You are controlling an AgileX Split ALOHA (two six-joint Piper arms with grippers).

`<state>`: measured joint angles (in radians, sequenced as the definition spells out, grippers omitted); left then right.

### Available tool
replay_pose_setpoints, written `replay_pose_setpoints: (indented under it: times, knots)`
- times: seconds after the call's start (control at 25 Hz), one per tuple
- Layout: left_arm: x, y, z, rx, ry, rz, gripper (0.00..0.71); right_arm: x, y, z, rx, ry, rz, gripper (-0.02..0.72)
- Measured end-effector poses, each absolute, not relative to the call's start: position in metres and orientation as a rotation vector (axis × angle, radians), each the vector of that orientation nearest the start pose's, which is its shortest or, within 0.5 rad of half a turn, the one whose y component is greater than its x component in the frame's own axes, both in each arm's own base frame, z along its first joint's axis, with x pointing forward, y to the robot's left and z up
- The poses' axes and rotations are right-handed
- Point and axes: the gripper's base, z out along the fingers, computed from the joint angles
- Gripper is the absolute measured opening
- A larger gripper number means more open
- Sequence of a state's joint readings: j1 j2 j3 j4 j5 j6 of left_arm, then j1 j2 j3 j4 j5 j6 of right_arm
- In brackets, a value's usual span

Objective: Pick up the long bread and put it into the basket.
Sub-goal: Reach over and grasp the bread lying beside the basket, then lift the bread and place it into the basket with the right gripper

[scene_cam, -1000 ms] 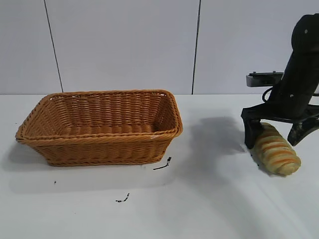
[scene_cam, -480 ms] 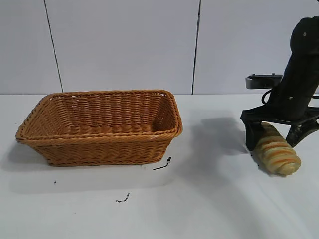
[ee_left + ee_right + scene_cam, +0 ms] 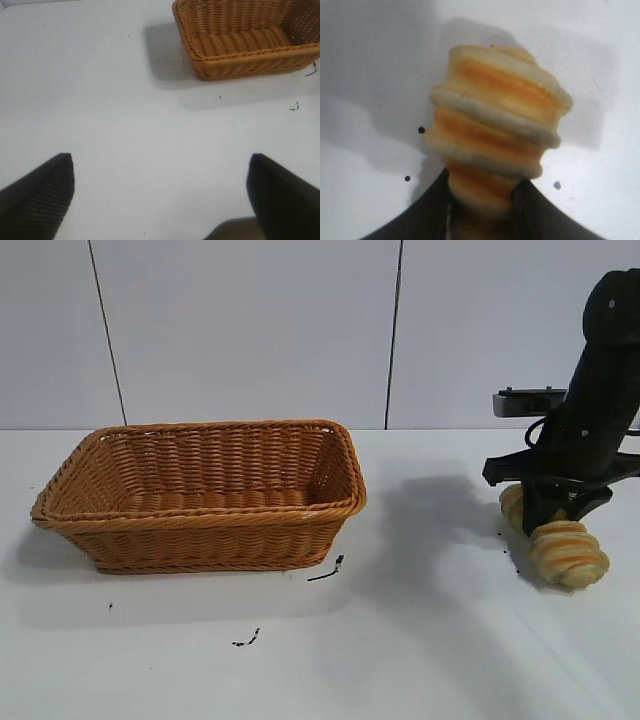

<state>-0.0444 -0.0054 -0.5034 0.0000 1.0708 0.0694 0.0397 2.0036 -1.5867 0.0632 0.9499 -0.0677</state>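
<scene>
Bread first: the long bread (image 3: 566, 548) sits at the right side of the white worktop (image 3: 420, 640), well apart from the basket (image 3: 200, 495), and the right hand (image 3: 553, 512) has closed on its middle from above. The dark fingers (image 3: 432, 210) pinch the loaf so that its ridged near end bulges out below them, while the far end pokes out behind the hand on its left. From the exterior view I cannot tell whether the loaf's near end touches the worktop or hangs just above its own shadow. The basket stands at the left, open side up, with a few small black marks (image 3: 325, 570) on the worktop in front of it. The left hand (image 3: 160, 200) hovers over bare worktop left of the basket, fingers spread wide, holding nothing.
</scene>
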Motion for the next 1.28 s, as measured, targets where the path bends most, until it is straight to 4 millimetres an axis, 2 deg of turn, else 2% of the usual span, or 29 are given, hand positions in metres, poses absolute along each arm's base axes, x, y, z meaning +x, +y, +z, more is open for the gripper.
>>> replay_pose_setpoints:
  times: [0.12,0.28,0.44,0.6,0.72,0.92,1.0,1.12,1.28]
  knots:
    - [-0.007,0.000,0.277,0.116,2.042,0.016,0.696,0.427,0.022,0.243,-0.109,2.842,0.080,0.177]
    - [-0.007,0.000,0.277,0.116,2.042,0.016,0.696,0.431,0.025,0.266,-0.087,2.817,0.089,0.177]
    - [-0.007,0.000,0.277,0.116,2.042,0.016,0.696,0.438,0.048,0.287,-0.162,2.771,0.087,0.177]
    - [-0.007,0.000,0.277,0.116,2.042,0.016,0.696,0.446,0.095,0.294,-0.307,2.743,0.106,0.177]
    - [-0.007,0.000,0.277,0.116,2.042,0.016,0.696,0.448,0.139,0.300,-0.428,2.679,0.138,0.177]
    - [-0.007,0.000,0.277,0.116,2.042,0.016,0.696,0.433,0.218,0.303,-0.758,2.550,0.169,0.177]
    - [-0.007,0.000,0.277,0.116,2.042,0.016,0.696,0.425,0.248,0.300,-0.919,2.461,0.169,0.177]
    - [-0.007,0.000,0.277,0.116,2.042,0.016,0.696,0.419,0.282,0.283,-1.173,2.299,0.134,0.177]
    - [-0.007,0.000,0.277,0.116,2.042,0.016,0.696,0.419,0.310,0.256,-1.446,2.090,0.060,0.177]
